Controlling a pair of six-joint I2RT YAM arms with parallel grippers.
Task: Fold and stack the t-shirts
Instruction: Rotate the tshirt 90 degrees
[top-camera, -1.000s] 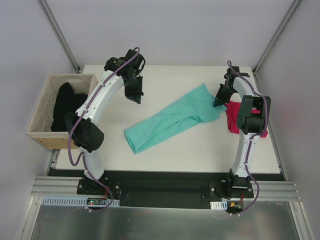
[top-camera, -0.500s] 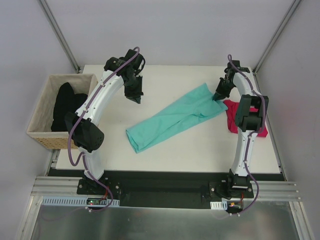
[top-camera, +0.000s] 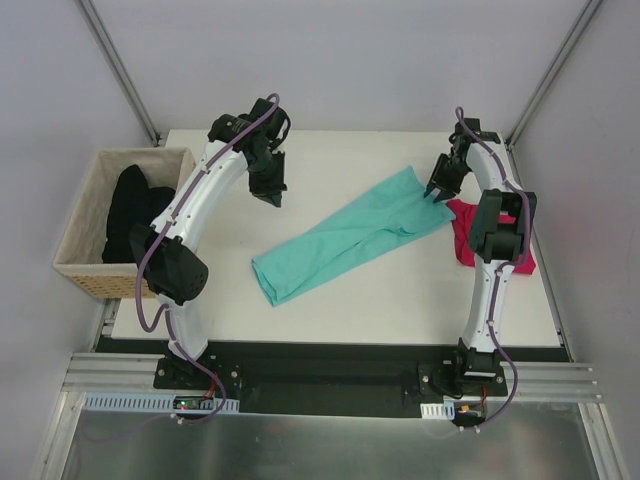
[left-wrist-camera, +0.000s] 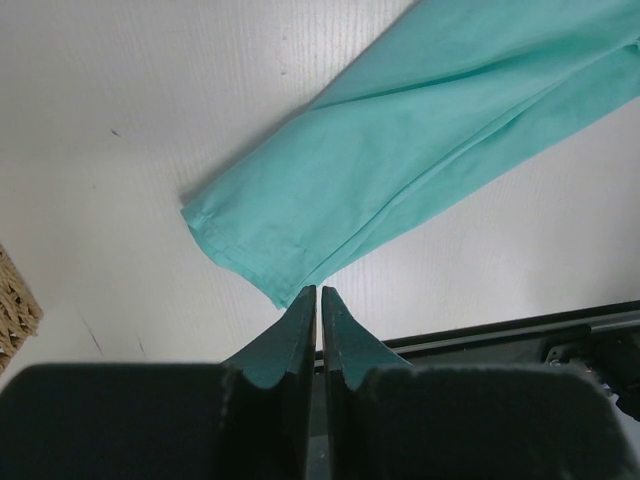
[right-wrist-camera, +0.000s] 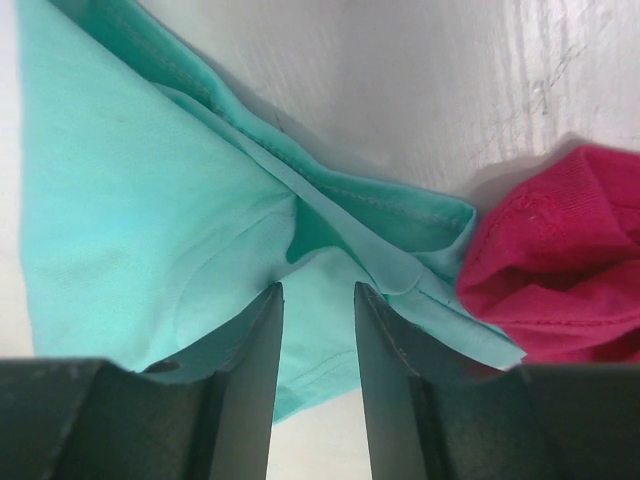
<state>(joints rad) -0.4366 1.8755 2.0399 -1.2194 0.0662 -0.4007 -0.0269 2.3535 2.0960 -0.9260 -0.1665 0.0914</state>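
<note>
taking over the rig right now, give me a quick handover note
Left gripper: shut, empty, off the cloth, left of the teal t-shirt.
Right gripper: open, holding nothing, over the teal t-shirt's far right end.
Teal t-shirt lies in a long diagonal strip; pink t-shirt beside its right end, partly under the right arm; black t-shirts in the basket.
Done: teal narrowed. Left: finish folding, stack all.
</note>
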